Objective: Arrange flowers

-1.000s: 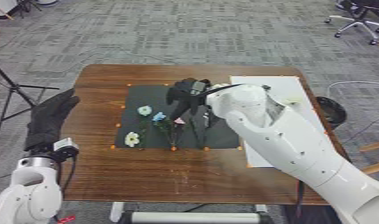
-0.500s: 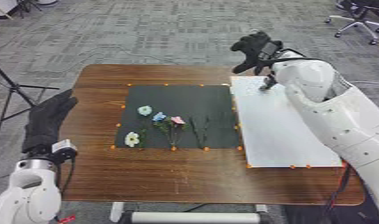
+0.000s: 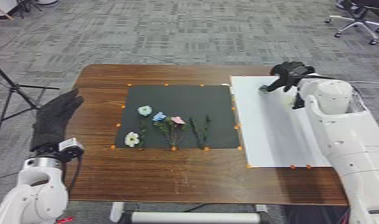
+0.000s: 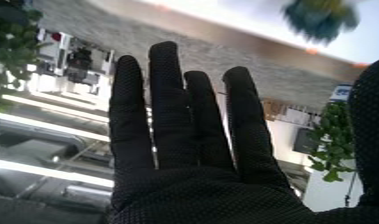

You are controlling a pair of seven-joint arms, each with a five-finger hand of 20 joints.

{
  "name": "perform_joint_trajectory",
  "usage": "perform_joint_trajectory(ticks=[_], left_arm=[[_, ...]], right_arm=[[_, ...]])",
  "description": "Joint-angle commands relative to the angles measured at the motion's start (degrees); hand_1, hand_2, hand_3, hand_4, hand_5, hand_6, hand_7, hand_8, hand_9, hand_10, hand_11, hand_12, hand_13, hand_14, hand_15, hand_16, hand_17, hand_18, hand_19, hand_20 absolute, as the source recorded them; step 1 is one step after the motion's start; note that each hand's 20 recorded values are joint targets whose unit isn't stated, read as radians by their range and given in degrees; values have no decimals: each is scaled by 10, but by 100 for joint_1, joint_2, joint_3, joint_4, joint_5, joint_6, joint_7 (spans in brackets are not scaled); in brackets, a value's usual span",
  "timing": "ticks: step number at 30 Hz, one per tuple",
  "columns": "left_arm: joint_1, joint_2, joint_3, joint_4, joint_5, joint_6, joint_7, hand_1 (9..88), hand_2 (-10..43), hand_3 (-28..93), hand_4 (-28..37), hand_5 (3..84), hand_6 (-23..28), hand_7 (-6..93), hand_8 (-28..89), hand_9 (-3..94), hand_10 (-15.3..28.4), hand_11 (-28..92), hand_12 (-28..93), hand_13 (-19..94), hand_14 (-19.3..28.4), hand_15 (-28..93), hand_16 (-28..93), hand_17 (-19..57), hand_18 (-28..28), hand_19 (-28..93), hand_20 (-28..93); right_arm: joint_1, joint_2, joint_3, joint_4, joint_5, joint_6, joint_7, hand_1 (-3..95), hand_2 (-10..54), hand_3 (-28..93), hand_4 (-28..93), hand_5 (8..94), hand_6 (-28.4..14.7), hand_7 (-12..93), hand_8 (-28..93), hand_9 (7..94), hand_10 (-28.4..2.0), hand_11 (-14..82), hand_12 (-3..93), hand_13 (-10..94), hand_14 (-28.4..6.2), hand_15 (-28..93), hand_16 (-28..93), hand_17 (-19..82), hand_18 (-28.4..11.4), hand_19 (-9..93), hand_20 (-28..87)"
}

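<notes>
- Lies on white sheet (image 3: 283,145): teal flower (image 3: 264,88), just beside right hand (image 3: 292,70), to its left and slightly nearer the robot.
- Shows empty, extended fingers at right hand.
- Likely calls for short leftward, inward approach by right arm, the nearer one.
- Cannot confirm stem direction or long axis.

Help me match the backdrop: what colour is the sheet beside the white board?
Dark grey; the sheet shows best in the head view.
</notes>
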Motion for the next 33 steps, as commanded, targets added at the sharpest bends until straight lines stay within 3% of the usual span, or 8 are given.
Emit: perform_joint_trajectory(ticks=[1,9,21,24,26,27,30,33], left_arm=[[5,24,3,-42,-42,87,-3,247,12,698,-241,483,37,144,-76,490,136,190,117,352,157,99,18,44,110,56,148],[38,12,2,-75,-47,130,-14,248,12,697,-242,483,37,144,-76,490,137,190,117,352,157,99,19,44,110,55,148],[63,39,-46,-72,-16,45,-114,247,12,697,-240,483,37,143,-76,489,136,191,117,352,156,98,19,44,110,56,148],[67,32,-53,-73,-18,29,-136,248,12,696,-240,483,36,143,-76,490,136,190,116,352,156,99,19,44,110,56,148],[63,33,-47,-67,-16,22,-143,247,11,697,-240,483,37,143,-76,490,136,190,116,352,156,99,19,44,110,56,148],[72,33,-47,-70,-19,25,-149,248,12,696,-240,483,38,142,-76,490,136,190,116,352,157,99,19,44,110,56,148],[64,31,-43,-64,-25,20,-147,248,11,697,-240,483,38,142,-75,490,135,190,116,352,157,99,18,44,110,57,148],[63,43,-47,-66,-24,12,-144,248,12,696,-241,483,38,141,-75,489,136,190,116,353,157,99,18,44,110,57,148]], right_arm=[[-469,598,-205,-425,370,-175,152,210,-95,714,-205,401,-11,149,-82,414,-126,48,165,494,-136,161,250,247,-188,314,421],[-725,982,-278,-679,1004,-255,495,211,-95,712,-204,405,-12,148,-80,417,-127,50,169,518,-136,165,264,245,-189,342,436],[-1420,1137,38,-953,1295,-329,887,276,-95,724,-205,406,-12,153,-79,419,-127,49,170,539,-126,166,274,235,-192,407,462],[-1545,1227,-202,-933,1627,257,1195,318,-95,728,-215,420,-3,179,-88,442,-122,57,173,575,-116,180,276,237,-190,448,475],[-1583,1261,-359,-864,1742,720,1213,362,-95,726,-225,461,11,211,-108,503,-118,75,171,622,-99,209,279,250,-187,485,486],[-1599,1287,-452,-846,1752,917,1230,406,-95,708,-226,535,32,246,-128,583,-111,107,167,663,-86,243,287,264,-184,509,497],[-1550,1377,-766,-757,1879,1539,1265,491,-95,636,-234,617,37,285,-23,674,-96,145,170,716,-69,305,304,283,-184,544,526],[-1453,1505,-1048,-758,2064,1933,1353,554,-95,590,-215,693,40,314,4,766,-83,100,262,765,-54,350,365,304,-182,566,549]])
